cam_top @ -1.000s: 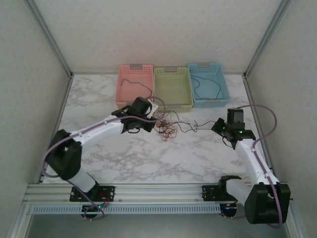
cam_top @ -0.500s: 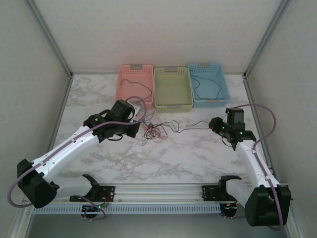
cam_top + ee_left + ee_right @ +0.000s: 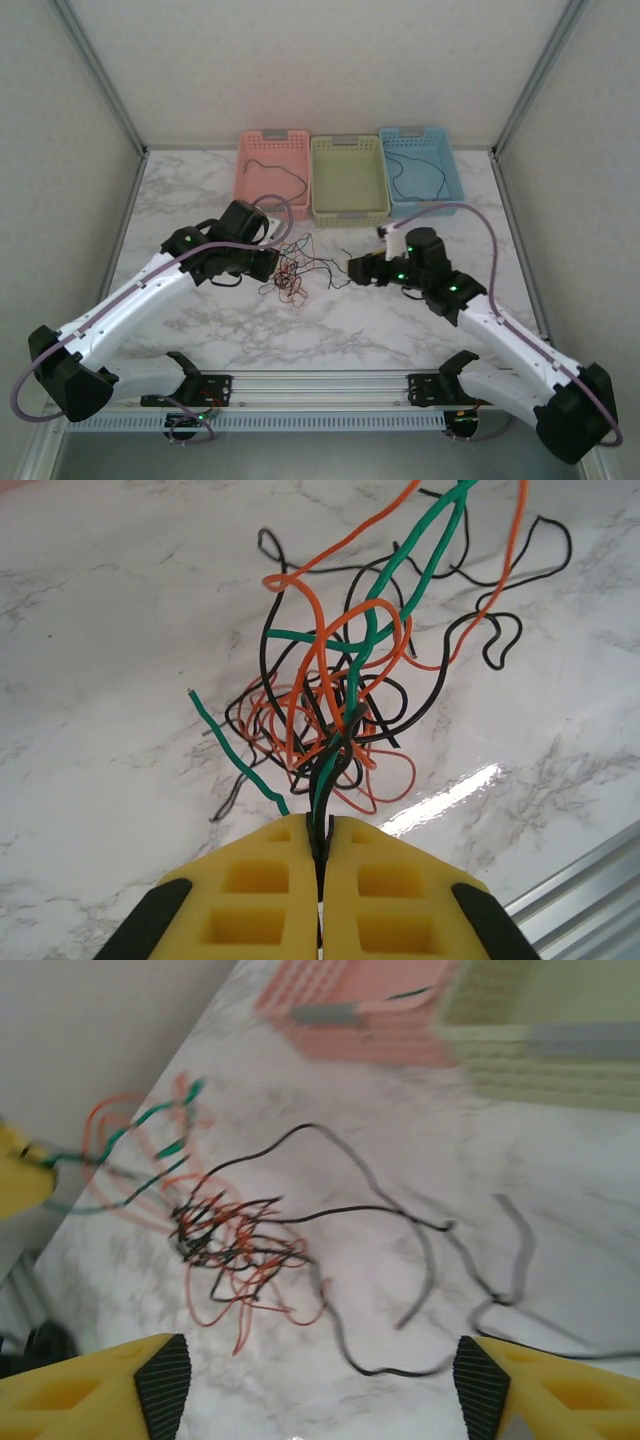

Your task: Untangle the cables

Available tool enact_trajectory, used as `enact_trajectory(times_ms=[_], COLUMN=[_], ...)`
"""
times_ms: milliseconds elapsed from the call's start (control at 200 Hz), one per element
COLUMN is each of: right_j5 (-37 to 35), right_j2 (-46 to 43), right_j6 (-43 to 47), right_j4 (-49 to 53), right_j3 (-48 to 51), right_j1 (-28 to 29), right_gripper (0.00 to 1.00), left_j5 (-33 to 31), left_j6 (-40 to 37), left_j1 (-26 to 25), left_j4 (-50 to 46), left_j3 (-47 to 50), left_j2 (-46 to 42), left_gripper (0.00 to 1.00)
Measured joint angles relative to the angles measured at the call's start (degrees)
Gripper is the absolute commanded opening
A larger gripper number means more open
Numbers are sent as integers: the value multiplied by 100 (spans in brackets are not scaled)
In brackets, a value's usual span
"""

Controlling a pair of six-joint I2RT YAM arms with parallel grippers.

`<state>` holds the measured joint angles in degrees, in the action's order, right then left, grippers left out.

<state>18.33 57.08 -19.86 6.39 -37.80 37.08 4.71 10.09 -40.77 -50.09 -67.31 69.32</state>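
The cables [image 3: 290,275] lie as a tangle of black, red-orange and green wires on the marble table, just right of my left gripper [image 3: 263,262]. In the left wrist view that gripper [image 3: 322,832] is shut on black and green strands that run out of the cables' knot [image 3: 340,710]. My right gripper [image 3: 358,270] sits right of the tangle, well above the table. Its yellow fingers [image 3: 110,1385] stand wide apart with nothing between them, over a loose black strand [image 3: 400,1220] that trails from the knot [image 3: 230,1235].
Three baskets stand in a row at the back: pink [image 3: 250,185], green [image 3: 348,212] and blue [image 3: 452,185]. The pink and blue ones each hold a black wire. An aluminium rail [image 3: 320,385] runs along the near edge.
My right gripper has opened, let go of the black strand and swung left towards the tangle. My left gripper has drawn the tangle to the left, staying shut.
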Motion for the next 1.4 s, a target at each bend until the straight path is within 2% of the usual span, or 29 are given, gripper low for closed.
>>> enact_trajectory(times_ms=[130, 195, 400, 481, 521, 556, 566, 576, 586, 631, 706, 791, 951, 1056, 1216, 1401], right_j5=[-503, -623, -901, -940, -953, -964, -968, -968, -970, -981, -1086, -1174, -1244, -1318, -1478, -1576], right_j2=[883, 1377, 2465, 2787, 2896, 2964, 2979, 2979, 2992, 2999, 3003, 3003, 2868, 2765, 2743, 2743], right_j6=[457, 614, 901, 975, 1001, 1016, 1021, 1021, 1032, 1047, 1027, 1025, 1025, 1003, 879, 741], right_j4=[-612, -876, -1633, -1836, -1932, -1989, -2020, -2020, -2041, -2055, -2022, -2028, -2031, -2002, -1812, -1589], right_j3=[-129, -280, -732, -970, -1058, -1102, -1106, -1106, -1106, -1108, -1139, -1185, -1191, -1191, -1191, -1191], right_j1=[1005, 1276, 1576, 1655, 1690, 1722, 1725, 1725, 1735, 1740, 1740, 1744, 1759, 1751, 1668, 1659], right_gripper=[85, 85, 88, 82, 77, 68, 61, 60, 53, 35, 9, 0, 0, 0, 0, 0], left_j5=[238, 345, 509, 568, 592, 597, 597, 597, 601, 619, 664, 669, 688, 748, 861, 935], left_j6=[11, 28, 55, 70, 70, 74, 76, 76, 87, 109, 136, 177, 219, 267, 358, 396], left_j1=[0, 0, 0, 0, 0, 0, 0, 0, 0, 0, 0, 0, 0, 0, 0, 0], left_j4=[11, 28, 50, 50, 52, 55, 55, 55, 55, 52, 57, 59, 116, 144, 157, 205], left_j3=[-4, -4, -4, -9, -9, -9, -11, -11, -9, -9, -9, -9, 0, 31, 76, 323], left_j2=[0, 0, 0, 0, 0, -2, -2, -2, -2, -2, -31, -116, -262, -389, -597, -776], left_gripper=[0, 0, 0, 0, 0, 0, 0, 0, 0, 0, 2, 6, 14, 31, 49, 56])
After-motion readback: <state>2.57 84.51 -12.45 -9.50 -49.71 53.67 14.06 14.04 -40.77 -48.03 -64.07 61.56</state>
